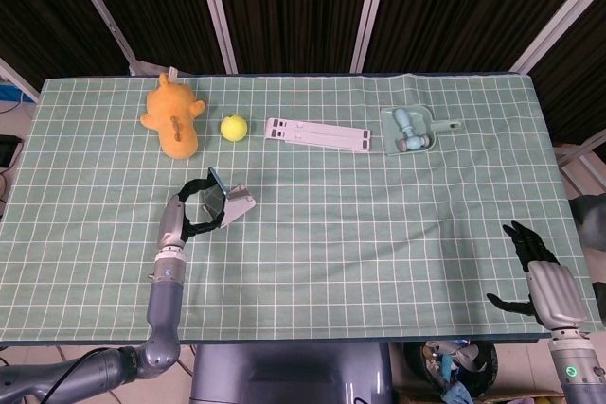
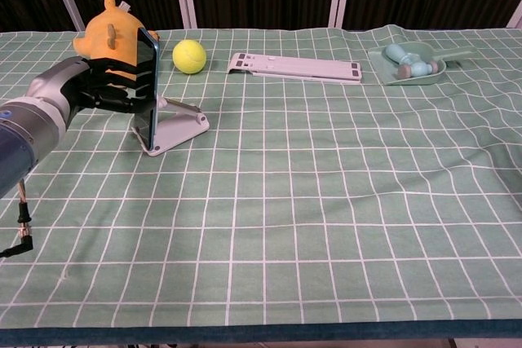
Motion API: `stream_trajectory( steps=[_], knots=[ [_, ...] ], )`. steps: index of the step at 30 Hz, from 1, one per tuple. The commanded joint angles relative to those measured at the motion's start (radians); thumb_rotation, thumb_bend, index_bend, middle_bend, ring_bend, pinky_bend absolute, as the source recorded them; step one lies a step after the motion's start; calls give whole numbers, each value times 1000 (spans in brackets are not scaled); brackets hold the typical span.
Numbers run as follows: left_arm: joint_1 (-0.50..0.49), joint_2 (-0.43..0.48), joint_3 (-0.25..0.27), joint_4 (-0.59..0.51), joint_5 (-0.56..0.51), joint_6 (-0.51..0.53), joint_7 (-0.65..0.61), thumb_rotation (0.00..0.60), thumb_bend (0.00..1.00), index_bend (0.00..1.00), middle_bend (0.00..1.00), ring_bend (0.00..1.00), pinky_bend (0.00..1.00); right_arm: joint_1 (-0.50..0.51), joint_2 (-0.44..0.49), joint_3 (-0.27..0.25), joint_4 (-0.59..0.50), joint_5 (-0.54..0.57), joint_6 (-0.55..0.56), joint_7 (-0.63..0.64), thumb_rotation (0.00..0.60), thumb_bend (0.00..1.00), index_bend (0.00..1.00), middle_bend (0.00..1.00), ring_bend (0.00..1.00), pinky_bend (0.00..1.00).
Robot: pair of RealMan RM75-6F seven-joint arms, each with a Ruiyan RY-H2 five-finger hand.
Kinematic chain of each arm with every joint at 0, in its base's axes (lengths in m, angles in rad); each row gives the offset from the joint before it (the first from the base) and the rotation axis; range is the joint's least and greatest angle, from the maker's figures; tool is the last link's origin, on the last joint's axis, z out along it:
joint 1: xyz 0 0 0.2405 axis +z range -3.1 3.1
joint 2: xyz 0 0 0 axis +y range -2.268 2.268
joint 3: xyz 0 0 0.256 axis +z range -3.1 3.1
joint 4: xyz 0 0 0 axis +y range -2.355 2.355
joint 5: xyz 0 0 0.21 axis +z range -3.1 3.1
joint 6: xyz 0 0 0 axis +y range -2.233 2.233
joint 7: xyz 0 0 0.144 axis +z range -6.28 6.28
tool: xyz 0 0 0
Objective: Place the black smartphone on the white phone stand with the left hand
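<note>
The black smartphone (image 2: pixel 147 87) stands upright on edge, its lower end resting in the white phone stand (image 2: pixel 175 126) on the left part of the green cloth. My left hand (image 2: pixel 102 83) sits just left of it, fingers wrapped around the phone's upper half. From the head view the phone (image 1: pixel 216 195) leans against the stand (image 1: pixel 239 205), with the left hand (image 1: pixel 192 210) at its left. My right hand (image 1: pixel 538 267) hangs open off the table's near right corner, holding nothing.
An orange plush toy (image 1: pixel 173 115) and a yellow tennis ball (image 1: pixel 234 127) lie behind the stand. A long white folded stand (image 1: pixel 317 133) lies at the back centre, and a green dustpan-like tray (image 1: pixel 413 129) holding small items sits at the back right.
</note>
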Motion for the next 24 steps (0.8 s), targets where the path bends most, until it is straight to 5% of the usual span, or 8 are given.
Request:
stream_trajectory(
  steps=[1, 24],
  knots=[
    [1, 1, 1, 0, 2, -5, 2, 600, 365, 332, 457, 120, 96, 0, 0, 0, 0, 0, 0, 1, 600, 129, 0, 0, 0, 214],
    [12, 25, 8, -25, 32, -20, 21, 600, 236, 0, 69, 0, 15, 0, 2, -1, -2, 2, -3, 3, 600, 129, 0, 0, 0, 214]
  ],
)
